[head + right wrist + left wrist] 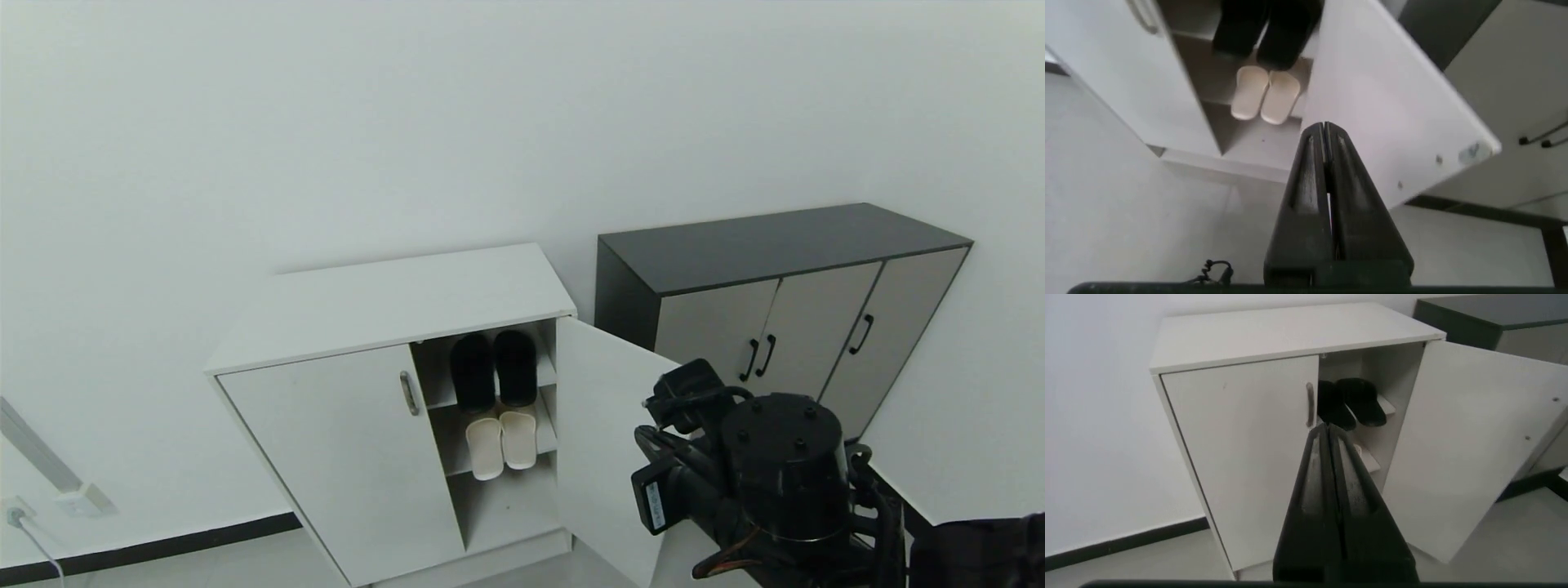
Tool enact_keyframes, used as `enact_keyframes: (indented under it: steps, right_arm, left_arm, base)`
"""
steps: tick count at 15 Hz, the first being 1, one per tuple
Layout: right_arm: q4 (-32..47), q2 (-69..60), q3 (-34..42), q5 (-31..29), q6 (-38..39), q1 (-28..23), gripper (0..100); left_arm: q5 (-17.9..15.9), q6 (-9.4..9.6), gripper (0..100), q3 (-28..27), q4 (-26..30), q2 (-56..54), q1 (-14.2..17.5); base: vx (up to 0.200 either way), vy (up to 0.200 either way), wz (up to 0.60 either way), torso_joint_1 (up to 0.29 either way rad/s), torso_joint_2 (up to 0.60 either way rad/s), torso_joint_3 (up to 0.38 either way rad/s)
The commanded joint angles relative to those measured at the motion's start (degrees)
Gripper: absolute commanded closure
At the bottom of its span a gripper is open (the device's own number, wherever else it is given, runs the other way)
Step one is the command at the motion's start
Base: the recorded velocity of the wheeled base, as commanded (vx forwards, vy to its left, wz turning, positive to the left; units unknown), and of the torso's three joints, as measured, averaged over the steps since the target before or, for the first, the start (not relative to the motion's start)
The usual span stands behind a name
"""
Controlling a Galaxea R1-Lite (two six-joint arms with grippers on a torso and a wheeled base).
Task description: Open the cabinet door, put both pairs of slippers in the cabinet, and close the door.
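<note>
The white cabinet (392, 298) stands against the wall with its right door (604, 433) swung open and its left door (343, 457) closed. A black pair of slippers (494, 367) lies on the upper shelf and a white pair (500, 441) on the shelf below. My right arm (735, 465) is just in front of the open door's outer edge. The right gripper (1325, 129) is shut on nothing, close to the door (1388, 106), with the white slippers (1262, 94) beyond. My left gripper (1324, 431) is shut and empty, facing the cabinet opening and the black slippers (1360, 402).
A dark cabinet (784, 278) with grey doors and black handles stands to the right, close behind the open door. A wall socket with a cable (16, 514) is at the far left. A black baseboard strip (163, 547) runs along the floor.
</note>
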Motion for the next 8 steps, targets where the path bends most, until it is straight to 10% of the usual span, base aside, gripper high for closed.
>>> enact_keyframes:
  steps: [1,8]
  right_arm:
    - [-0.07,0.07,-0.03,0.05,0.00,0.08,100]
    - [-0.59,3.41,-5.92,-0.04,-0.44,-6.95,100]
  left_arm:
    - [0.01,-0.01,100,0.00,-0.01,0.05,-0.01]
    - [0.18,-0.10,100,0.00,-0.01,0.05,-0.01]
  base:
    - [0.000,0.000,0.00,0.000,0.00,0.000]
    - [0.000,0.000,0.00,0.000,0.00,0.000]
